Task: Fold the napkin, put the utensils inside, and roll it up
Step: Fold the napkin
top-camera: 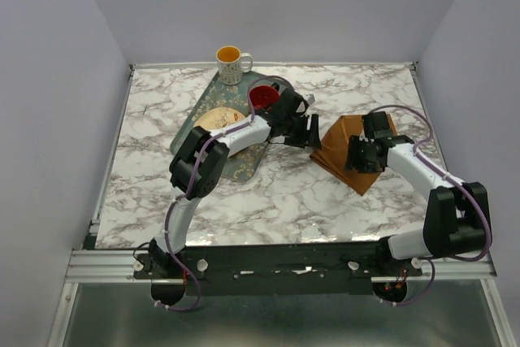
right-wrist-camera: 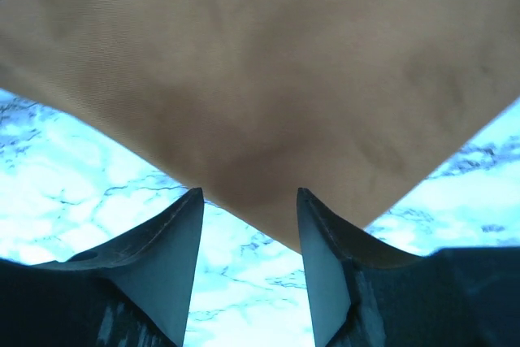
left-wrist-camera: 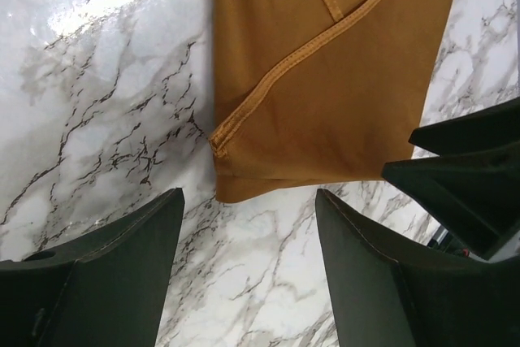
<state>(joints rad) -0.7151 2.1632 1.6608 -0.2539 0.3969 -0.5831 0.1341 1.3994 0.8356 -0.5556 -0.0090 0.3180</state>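
Napkin [top-camera: 340, 137] lies folded on the marble table [top-camera: 268, 193], thin, light and floppy, best pinched at a hemmed corner; left gripper [left-wrist-camera: 248, 278] gapes just short of one, right gripper [right-wrist-camera: 249, 237] spread over another tip.

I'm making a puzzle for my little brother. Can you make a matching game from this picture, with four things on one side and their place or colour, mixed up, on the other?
Things:
1. napkin
2. mug
3. plate
4. small bowl

Place or colour:
A. farthest back, away from the arm bases
B. rust-brown, folded, on the bare marble table
C. red
D. pale tan, on the dark green tray

Pairs: 1-B, 2-A, 3-D, 4-C
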